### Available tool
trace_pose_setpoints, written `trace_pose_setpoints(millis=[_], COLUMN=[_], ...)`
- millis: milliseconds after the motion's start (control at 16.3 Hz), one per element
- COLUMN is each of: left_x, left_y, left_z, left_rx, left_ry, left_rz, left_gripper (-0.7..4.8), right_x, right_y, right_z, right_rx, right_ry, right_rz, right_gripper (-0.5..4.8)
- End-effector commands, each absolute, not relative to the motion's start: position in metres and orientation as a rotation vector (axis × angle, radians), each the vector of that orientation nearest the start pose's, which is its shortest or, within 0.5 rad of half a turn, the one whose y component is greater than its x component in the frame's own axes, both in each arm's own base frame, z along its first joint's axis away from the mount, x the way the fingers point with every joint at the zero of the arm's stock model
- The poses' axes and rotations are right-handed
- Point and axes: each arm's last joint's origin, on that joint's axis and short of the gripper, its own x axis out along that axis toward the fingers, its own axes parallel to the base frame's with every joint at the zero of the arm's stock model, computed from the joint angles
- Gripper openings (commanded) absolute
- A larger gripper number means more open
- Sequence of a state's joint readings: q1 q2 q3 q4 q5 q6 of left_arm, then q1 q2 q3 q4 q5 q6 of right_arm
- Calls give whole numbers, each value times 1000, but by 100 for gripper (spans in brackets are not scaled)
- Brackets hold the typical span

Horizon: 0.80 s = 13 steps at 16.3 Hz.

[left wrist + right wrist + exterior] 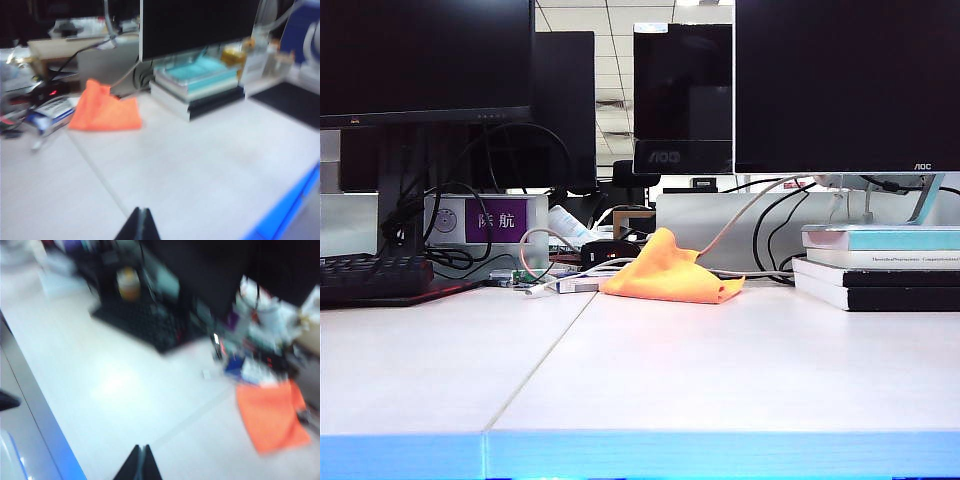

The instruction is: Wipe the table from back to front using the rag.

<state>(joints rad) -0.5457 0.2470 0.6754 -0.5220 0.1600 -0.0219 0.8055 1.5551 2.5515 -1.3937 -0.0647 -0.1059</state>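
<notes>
The orange rag [670, 272] lies crumpled, with one peak sticking up, at the back of the white table [720, 370], just right of the seam. No arm shows in the exterior view. In the left wrist view the rag [105, 110] is far ahead of my left gripper [141, 211], whose black fingers are pressed together with nothing between them, high over the table. In the blurred right wrist view the rag [272, 415] lies well off to the side of my right gripper [141, 447], also shut and empty above the table [125, 390].
A stack of books [880, 265] sits at the back right beside the rag. Cables, a power strip [485, 222] and small clutter crowd the back centre. A black keyboard [375, 275] is at the back left. Monitors [845, 85] stand behind. The table's front edge is light blue [620, 455].
</notes>
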Motion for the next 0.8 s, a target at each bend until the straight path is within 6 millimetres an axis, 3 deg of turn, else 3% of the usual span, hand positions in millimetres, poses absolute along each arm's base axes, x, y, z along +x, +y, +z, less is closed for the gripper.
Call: trace_pose_setpoints(millis=[61,184,429,736,797], left_x=[69,78,85,87,87], left_y=[-47,-53,-57,-56,-56], left_z=[286,257,226,215,214], left_rx=[-30,-28,-11,10,11], left_ry=[26,93,160,195,206], left_rz=[-704,-706,-704,-639,-630], left_gripper=[-6,-5,-5,-5,-5], right_x=[137,149,161,153,143], right_y=[157,173,188,179,166], right_z=[553,533,504,470,451], right_rx=[-309,-343,-349,-336,-319], right_ry=[387,461,489,469,422], right_rz=[914,920,938,934,928], right_gripper=[0,0,0,0,0])
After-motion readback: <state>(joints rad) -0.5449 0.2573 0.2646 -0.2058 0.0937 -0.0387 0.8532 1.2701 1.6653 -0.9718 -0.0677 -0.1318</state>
